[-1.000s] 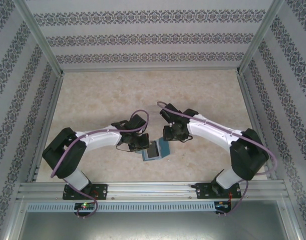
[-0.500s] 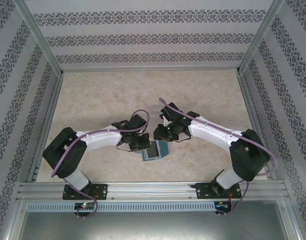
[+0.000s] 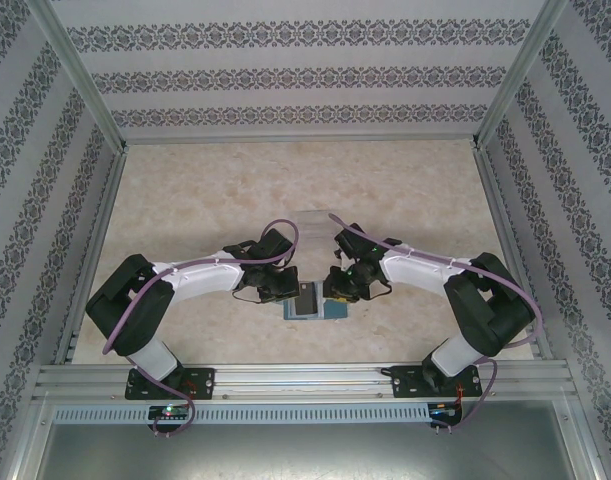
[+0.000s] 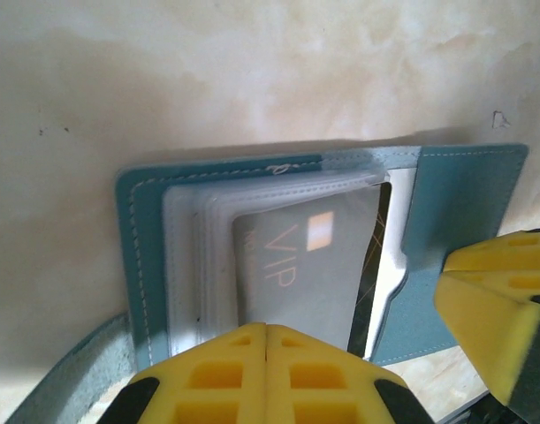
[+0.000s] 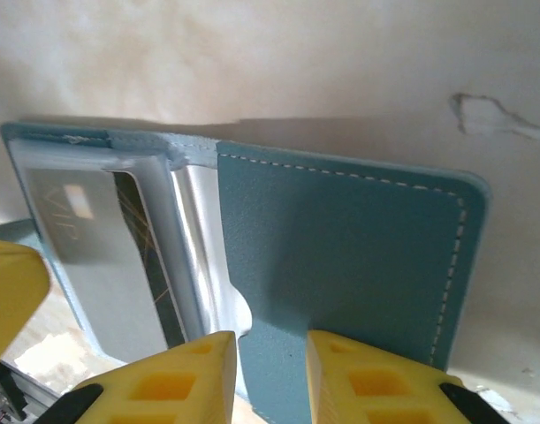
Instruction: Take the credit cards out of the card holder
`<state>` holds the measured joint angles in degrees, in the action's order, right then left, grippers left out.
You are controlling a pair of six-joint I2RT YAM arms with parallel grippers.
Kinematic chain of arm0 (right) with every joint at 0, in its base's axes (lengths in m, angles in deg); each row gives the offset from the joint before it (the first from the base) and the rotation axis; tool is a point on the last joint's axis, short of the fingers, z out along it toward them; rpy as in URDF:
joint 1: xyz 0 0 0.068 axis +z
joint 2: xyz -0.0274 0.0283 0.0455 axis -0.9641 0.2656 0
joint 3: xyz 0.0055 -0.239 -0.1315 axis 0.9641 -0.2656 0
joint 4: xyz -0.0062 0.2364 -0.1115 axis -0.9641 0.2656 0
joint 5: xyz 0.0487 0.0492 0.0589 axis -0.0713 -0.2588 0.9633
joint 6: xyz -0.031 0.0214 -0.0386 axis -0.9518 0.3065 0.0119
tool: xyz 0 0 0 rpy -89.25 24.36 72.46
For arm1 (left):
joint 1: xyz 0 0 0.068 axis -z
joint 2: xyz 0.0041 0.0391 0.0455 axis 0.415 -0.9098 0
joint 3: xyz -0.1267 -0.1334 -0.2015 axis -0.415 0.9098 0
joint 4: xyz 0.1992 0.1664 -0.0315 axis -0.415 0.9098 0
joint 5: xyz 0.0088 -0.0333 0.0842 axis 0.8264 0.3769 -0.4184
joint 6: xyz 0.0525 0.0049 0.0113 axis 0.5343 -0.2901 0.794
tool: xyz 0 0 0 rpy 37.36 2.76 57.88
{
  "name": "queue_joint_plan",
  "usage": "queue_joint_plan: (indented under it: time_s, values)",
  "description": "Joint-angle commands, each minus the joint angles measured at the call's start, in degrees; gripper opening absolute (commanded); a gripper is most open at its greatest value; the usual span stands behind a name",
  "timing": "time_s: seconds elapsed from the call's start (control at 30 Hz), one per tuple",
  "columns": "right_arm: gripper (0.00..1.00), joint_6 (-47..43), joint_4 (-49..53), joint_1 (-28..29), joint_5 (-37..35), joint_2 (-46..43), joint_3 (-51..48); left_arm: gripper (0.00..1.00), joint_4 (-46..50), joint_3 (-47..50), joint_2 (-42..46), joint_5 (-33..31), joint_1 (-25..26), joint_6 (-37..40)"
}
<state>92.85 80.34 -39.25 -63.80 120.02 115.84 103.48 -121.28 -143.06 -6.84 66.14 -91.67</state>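
We find the card holder (image 3: 315,302) lying open toward 6 o'clock on the marbled table (image 3: 285,190). It is smooth teal leather with pale stitching, and it holds ribbed clear sleeves (image 4: 186,265).

The credit cards (image 4: 305,265) sit in those sleeves. We see a matte grey card (image 5: 102,238) lettered VIP and a dark card (image 4: 368,265) behind it, which is mostly covered.

The grey card's 6 o'clock edge is hidden behind the left gripper (image 4: 266,375). Its yellow fingers are pressed together, and we cannot confirm a grip on the card.

The right gripper (image 5: 271,371) stands narrowly spread over the teal flap. We cannot tell whether it touches.
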Motion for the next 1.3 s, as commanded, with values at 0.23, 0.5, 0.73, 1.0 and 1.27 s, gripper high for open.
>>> queue_joint_plan:
  time_s: [0.23,0.5,0.73,1.0,1.27]
  values:
    - [0.27,1.9,-1.5,-0.3,-2.1,-1.4,-1.5,0.0,0.1,-3.0,-1.8,1.9,1.6,0.5]
    - [0.27,4.4,-7.6,-0.3,2.0,-3.1,-2.5,0.0,-0.9,-3.2,-4.1,2.3,1.6,0.5]
    - [0.26,6.3,-13.6,-0.3,6.6,-1.8,-3.7,0.0,-1.4,-2.6,-5.1,2.2,1.7,0.5]
    - [0.23,6.6,-16.4,0.1,9.1,0.3,-3.8,0.0,-1.4,-2.6,-5.0,2.2,1.7,0.5]
    - [0.2,7.2,-18.2,0.6,10.3,2.5,-3.9,0.0,-1.1,-2.7,-5.0,2.2,1.6,0.7]
